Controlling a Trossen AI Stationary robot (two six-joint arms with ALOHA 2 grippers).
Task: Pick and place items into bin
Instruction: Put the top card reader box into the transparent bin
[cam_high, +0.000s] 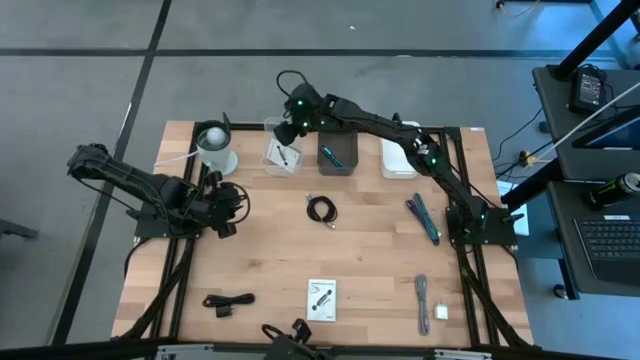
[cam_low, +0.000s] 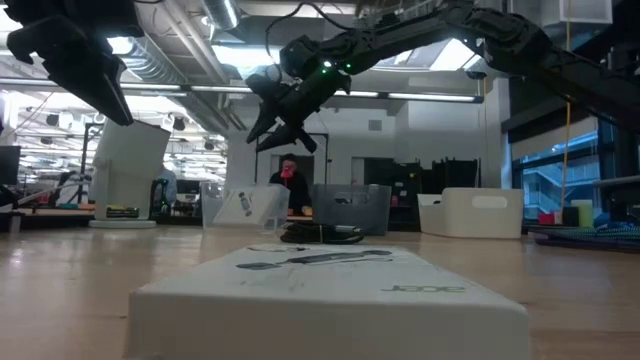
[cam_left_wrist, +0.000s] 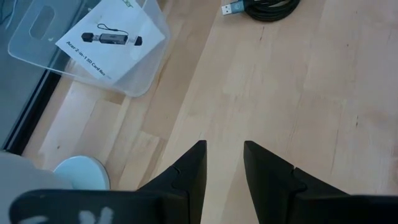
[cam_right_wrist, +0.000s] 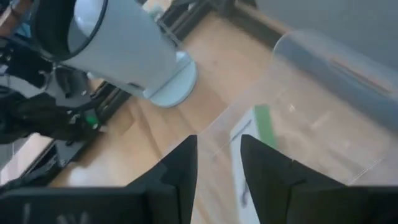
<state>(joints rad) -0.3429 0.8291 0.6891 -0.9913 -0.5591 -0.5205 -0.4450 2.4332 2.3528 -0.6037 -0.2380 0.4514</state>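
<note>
Here the wooden worktop (cam_high: 370, 250) is standing over grey flooring, with an open hall showing behind it in the low view. My right fingers (cam_high: 284, 130) are hovering empty and slightly parted above the clear bin (cam_high: 283, 158), which is holding a white printed card (cam_left_wrist: 102, 42). My left fingers (cam_high: 226, 216) are waiting parted near the white cup (cam_high: 215, 147). Overhead I am seeing the coiled cable (cam_high: 321, 209), teal pen (cam_high: 422, 219) and boxed card (cam_high: 322, 299) lying well apart.
</note>
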